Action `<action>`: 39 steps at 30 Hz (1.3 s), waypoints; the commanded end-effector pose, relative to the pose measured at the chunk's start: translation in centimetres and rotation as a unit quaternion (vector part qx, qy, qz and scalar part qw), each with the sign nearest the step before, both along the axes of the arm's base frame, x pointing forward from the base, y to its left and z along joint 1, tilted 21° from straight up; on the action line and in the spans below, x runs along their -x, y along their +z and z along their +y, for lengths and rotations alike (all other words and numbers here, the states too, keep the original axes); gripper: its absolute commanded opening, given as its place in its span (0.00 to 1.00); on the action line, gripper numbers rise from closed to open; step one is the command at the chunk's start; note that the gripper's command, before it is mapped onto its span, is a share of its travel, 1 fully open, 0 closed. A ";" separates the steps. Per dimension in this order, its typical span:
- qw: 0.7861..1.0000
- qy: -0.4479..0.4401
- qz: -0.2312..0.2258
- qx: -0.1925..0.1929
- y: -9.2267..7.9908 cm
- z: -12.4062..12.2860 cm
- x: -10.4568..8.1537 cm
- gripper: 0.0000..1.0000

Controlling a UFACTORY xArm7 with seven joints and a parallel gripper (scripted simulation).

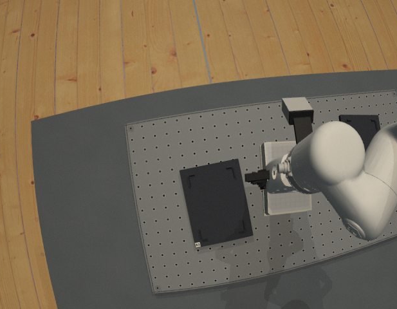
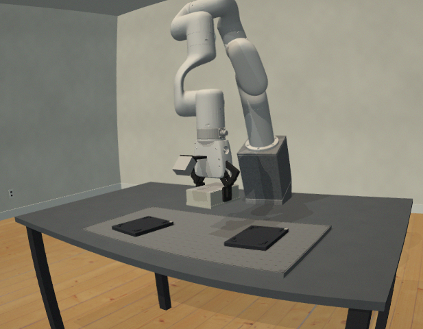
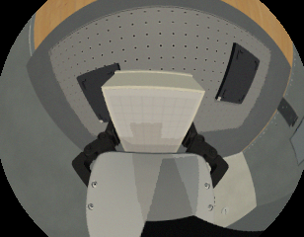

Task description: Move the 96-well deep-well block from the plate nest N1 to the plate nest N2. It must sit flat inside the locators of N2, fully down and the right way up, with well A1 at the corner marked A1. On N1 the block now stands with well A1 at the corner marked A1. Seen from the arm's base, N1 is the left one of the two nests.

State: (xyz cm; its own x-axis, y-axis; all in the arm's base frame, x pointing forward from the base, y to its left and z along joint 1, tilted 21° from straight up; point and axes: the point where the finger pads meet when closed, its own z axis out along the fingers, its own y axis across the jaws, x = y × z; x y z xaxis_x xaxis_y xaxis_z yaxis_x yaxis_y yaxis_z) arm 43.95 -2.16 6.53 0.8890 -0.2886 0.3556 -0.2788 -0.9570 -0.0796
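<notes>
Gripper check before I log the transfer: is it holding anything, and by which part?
Yes: the gripper is shut on the deep-well block, its fingers clamping two opposite side walls, block lifted between the nests.

Top view: the arm's wide links cover the right half of the deep-well block (image 1: 286, 203), most of the gripper (image 1: 258, 178) and much of the far plate nest (image 1: 358, 123); the picture's right edge cuts the arm and the perforated plate (image 1: 165, 146). The small white corner label (image 1: 197, 244) on the near nest (image 1: 215, 203) is too small to read. Wrist view: the gripper's housing hides the block's near edge (image 3: 152, 109), and the circular frame crops the surface (image 3: 34, 158). Exterior view: the block's wells (image 2: 203, 197) are too small to resolve.
</notes>
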 end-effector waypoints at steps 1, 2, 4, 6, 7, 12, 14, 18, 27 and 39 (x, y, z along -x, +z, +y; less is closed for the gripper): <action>1.000 0.000 0.002 -0.002 0.1 -1.4 0.0 0.00; 1.000 0.000 0.002 -0.002 0.1 -1.8 0.0 0.00; 1.000 0.000 0.002 -0.002 0.1 -2.4 0.0 0.00; 1.000 0.000 0.002 -0.002 0.1 -3.1 0.0 0.00; 1.000 0.000 0.002 -0.002 0.1 -3.4 0.1 0.00; 1.000 0.000 0.002 -0.002 0.1 -4.4 0.1 0.00; 1.000 0.000 0.002 -0.002 0.2 -5.1 0.1 0.00; 1.000 0.000 0.002 -0.002 0.2 -6.5 0.2 0.00; 1.000 0.000 0.002 -0.002 0.2 -9.5 0.3 0.00; 1.000 0.000 0.002 -0.001 0.2 -12.8 0.4 0.00</action>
